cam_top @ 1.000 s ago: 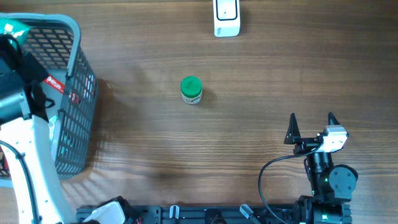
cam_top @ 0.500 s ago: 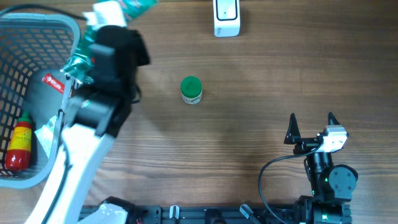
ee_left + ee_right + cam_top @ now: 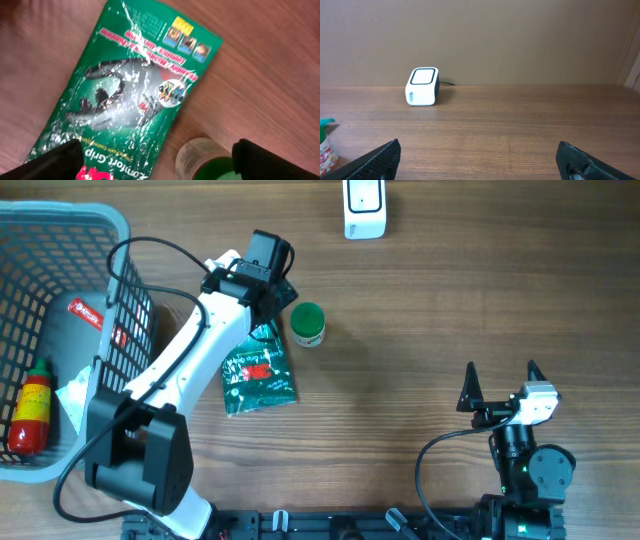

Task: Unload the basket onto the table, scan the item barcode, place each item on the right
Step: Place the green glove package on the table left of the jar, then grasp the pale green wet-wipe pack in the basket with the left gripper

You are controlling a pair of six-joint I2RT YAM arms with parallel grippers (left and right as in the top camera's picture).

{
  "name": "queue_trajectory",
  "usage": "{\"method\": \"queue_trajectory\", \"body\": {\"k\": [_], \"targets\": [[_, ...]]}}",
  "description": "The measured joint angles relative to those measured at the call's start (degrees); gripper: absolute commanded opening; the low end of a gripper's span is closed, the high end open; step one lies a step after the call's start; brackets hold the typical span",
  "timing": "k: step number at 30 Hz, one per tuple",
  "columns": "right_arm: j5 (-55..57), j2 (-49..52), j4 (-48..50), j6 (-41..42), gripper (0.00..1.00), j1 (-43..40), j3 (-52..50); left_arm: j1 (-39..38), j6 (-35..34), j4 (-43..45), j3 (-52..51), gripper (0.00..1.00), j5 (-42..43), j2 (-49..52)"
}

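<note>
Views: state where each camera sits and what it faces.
Overhead: above the table, facing down; left arm, right arm, packet, jar, scanner.
Left wrist: faces down onto packet and jar; left fingers at bottom edge.
Right wrist: low, faces level toward scanner; right fingers at bottom corners.
Shared: overhead and right wrist both show scanner.

I see a grey basket [image 3: 60,213] at the left end of the brown wooden table [image 3: 450,300]. Inside it lie a red bottle [image 3: 30,415], a narrow red packet, and something white I cannot make out. A small jar [image 3: 307,323] with a green lid stands on the table, well apart from the basket.
</note>
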Motion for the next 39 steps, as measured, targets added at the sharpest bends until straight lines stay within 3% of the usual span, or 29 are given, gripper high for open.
{"method": "queue_trajectory", "body": {"k": [5,10,12,16,18,25,32,39], "targets": [[0.0,0.0,0.0,0.0,1.0,0.0,0.0,5.81,9.16,-1.27,3.58,1.0,0.83,-3.65],[0.02,0.0,0.0,0.0,1.0,0.0,0.0,23.1,18.82,-2.95,14.05,1.0,1.75,-22.67],[0.02,0.0,0.0,0.0,1.0,0.0,0.0,35.23,20.11,-7.39,14.67,0.94,1.42,-28.48],[0.0,0.0,0.0,0.0,1.0,0.0,0.0,52.54,21.03,-14.73,13.03,0.86,1.68,-23.82],[0.0,0.0,0.0,0.0,1.0,0.0,0.0,56.65,21.18,-16.92,10.36,0.86,1.73,-18.18],[0.0,0.0,0.0,0.0,1.0,0.0,0.0,59.71,21.33,-12.98,-0.85,0.86,4.22,-9.11],[0.0,0.0,0.0,0.0,1.0,0.0,0.0,61.13,22.27,-0.7,-16.26,0.86,7.54,-8.63],[0.02,0.0,0.0,0.0,1.0,0.0,0.0,61.2,25.18,7.82,-20.31,0.89,6.8,-5.05]]}}
